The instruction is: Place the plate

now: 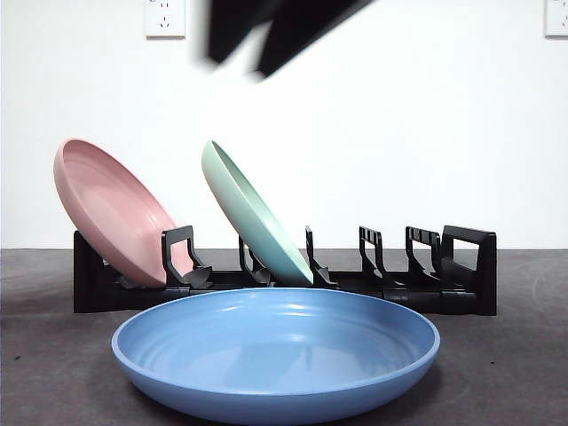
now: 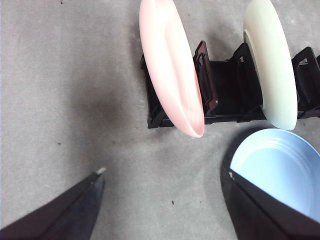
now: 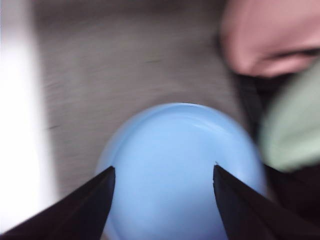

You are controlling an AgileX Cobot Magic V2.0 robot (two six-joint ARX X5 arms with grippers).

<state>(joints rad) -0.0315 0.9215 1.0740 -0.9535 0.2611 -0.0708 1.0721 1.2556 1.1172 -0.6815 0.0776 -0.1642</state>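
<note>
A blue plate (image 1: 275,355) lies flat on the dark table in front of a black plate rack (image 1: 461,266). In the rack, a pink plate (image 1: 106,213) leans in the left end slot and a pale green plate (image 1: 253,217) leans in a slot further right. My right gripper (image 3: 164,166) hovers open above the blue plate (image 3: 175,150), holding nothing; its view is blurred. It shows as blurred black jaws (image 1: 241,64) at the top of the front view. My left gripper (image 2: 165,172) is open and empty over bare table near the rack's pink plate (image 2: 170,65) end, with the blue plate (image 2: 280,170) beside one jaw.
Several free slots stand at the rack's right end (image 1: 417,257). A white wall with sockets (image 1: 165,18) runs behind the table. Grey tabletop (image 2: 75,100) spreads beside the rack (image 2: 225,95), and the green plate (image 2: 270,60) leans behind the blue one.
</note>
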